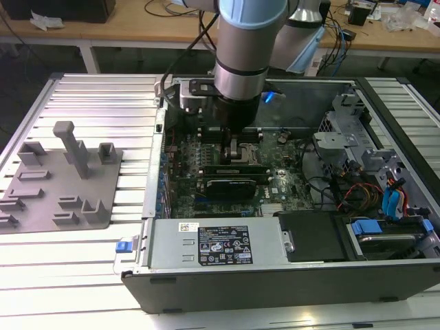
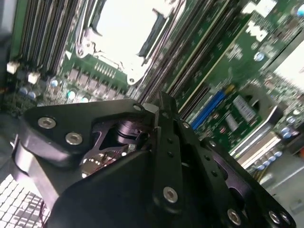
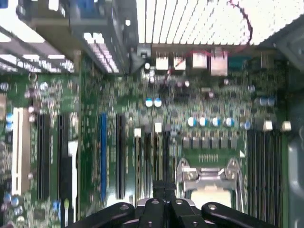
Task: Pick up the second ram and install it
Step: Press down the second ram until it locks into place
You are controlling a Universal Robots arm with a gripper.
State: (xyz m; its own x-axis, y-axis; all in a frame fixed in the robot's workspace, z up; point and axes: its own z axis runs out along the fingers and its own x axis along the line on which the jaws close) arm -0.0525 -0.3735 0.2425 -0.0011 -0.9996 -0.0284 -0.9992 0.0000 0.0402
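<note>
open computer case (image 1: 275, 275) with a green board (image 1: 289, 182) inside. gripper (image 1: 237, 141) low over the board, fingers closed together; held stick not seen.

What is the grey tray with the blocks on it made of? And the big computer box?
The tray looks like matte grey plastic: dull, no shine, with blocky moulded shapes. It may be printed; I can't tell. The computer box looks like bare sheet metal: thin folded walls with a pale silvery sheen. The gripper above the green board looks like black metal, bolted with shiny screws.
</note>
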